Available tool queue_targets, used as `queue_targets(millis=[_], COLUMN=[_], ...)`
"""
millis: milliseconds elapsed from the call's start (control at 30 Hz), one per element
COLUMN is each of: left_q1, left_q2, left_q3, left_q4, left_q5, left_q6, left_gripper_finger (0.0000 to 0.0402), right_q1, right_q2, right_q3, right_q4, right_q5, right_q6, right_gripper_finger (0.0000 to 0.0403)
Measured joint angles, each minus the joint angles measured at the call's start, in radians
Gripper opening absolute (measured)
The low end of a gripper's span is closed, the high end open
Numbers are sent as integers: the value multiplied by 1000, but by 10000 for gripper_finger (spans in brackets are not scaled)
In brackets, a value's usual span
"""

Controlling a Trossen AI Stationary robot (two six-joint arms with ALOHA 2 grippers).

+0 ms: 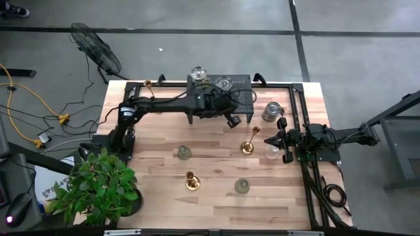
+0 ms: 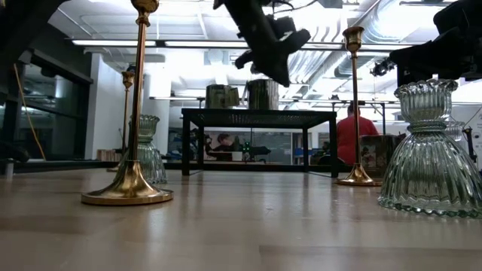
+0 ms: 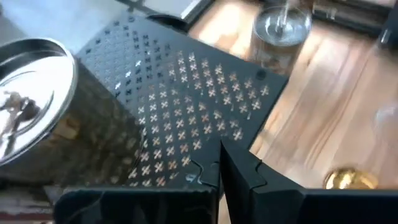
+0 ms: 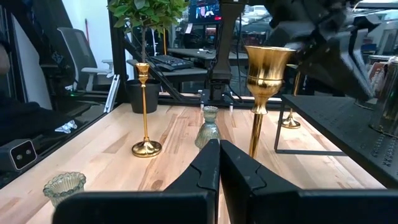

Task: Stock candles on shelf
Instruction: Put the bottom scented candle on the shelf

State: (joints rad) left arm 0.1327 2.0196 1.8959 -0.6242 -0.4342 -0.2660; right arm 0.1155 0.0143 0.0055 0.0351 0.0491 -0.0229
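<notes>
The black mesh shelf [image 1: 243, 84] stands on thin legs at the table's far edge. Two jar candles [image 1: 199, 73] [image 1: 224, 84] stand on its top; one shows large in the left wrist view [image 3: 31, 118]. A third jar candle [image 1: 271, 111] stands on the table right of the shelf. Brass candlesticks [image 1: 249, 141] [image 1: 191, 180] [image 1: 147, 84] and glass candles [image 1: 184, 153] [image 1: 242, 186] [image 1: 272, 152] stand on the wood. My left gripper [image 3: 221, 165] hovers shut and with nothing in it above the shelf's near right part [image 2: 271, 45]. My right gripper [image 4: 219, 155] waits shut at the right edge.
A potted plant [image 1: 98, 187] fills the near left corner. Black frame rails [image 1: 298, 105] run along the far and right edges. Bare mesh [image 3: 205, 106] lies on the shelf's right part. Open wood [image 1: 216, 210] lies between the candles toward the near edge.
</notes>
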Motion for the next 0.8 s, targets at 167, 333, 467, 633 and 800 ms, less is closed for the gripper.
queue_targets(millis=[167,333,467,633,800], left_q1=[-3,-2,-3,-3,12], left_q2=[-32,-42,-41,-37,-15], left_q3=[-62,-76,-77,-77,-79], left_q4=[43,39,39,61,86], left_q5=[-80,-101,-70,-54,-31], left_q6=[-127,-177,-177,-156,-129], left_gripper_finger=[6,6,6,6,6], right_q1=[0,0,0,0,0], right_q2=[2,6,7,7,7], right_q3=[0,0,0,0,0], right_q4=[1,1,2,3,3], right_q5=[1,0,0,1,1], right_q6=[0,0,0,0,0], right_gripper_finger=[3,3,3,3,3])
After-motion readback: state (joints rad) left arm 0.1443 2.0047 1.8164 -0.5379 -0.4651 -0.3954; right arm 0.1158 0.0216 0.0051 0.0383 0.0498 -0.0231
